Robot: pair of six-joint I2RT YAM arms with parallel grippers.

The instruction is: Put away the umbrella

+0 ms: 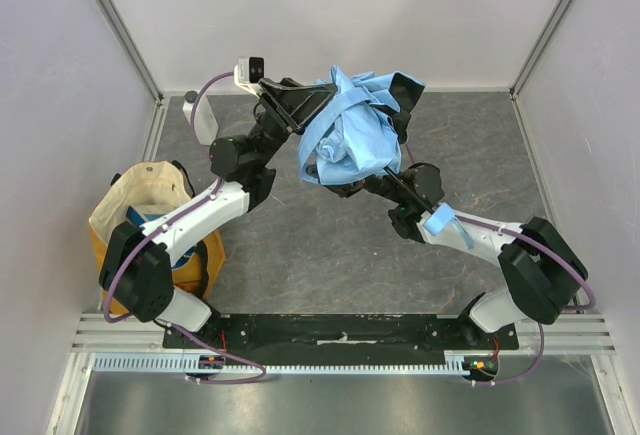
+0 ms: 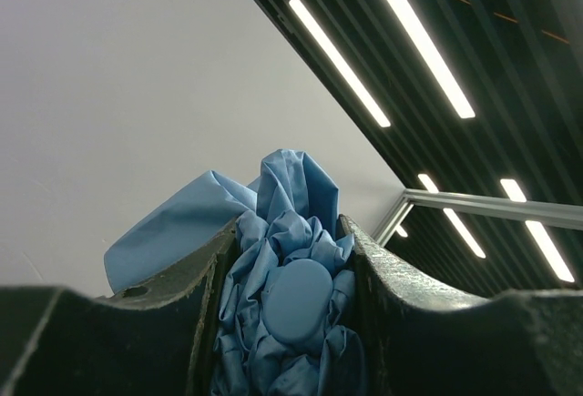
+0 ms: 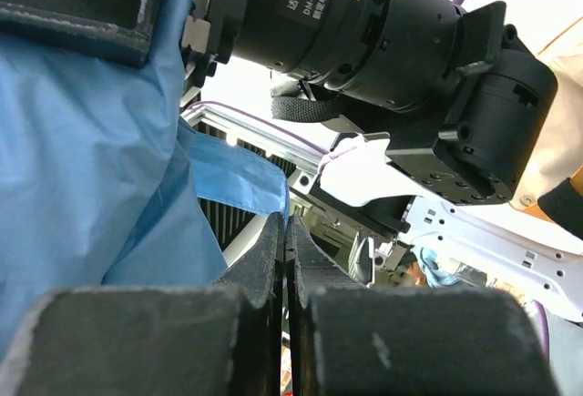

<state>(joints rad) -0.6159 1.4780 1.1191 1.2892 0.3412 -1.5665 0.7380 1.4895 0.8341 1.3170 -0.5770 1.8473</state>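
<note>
Our left end effector (image 2: 290, 250) stands partly open, its fingers (image 2: 202, 287) pressing on either side of the crumpled umbrella (image 1: 345, 135), with a round blue cap showing between them. Our right end effector (image 3: 285, 232) has its jaws pressed together. Blue fabric hangs just beside its tips, and we cannot tell whether any is pinched. The umbrella bunches between both arms, over the far middle of the tabletop (image 1: 330, 255). A tote bag (image 1: 135, 195) sits at the left.
</note>
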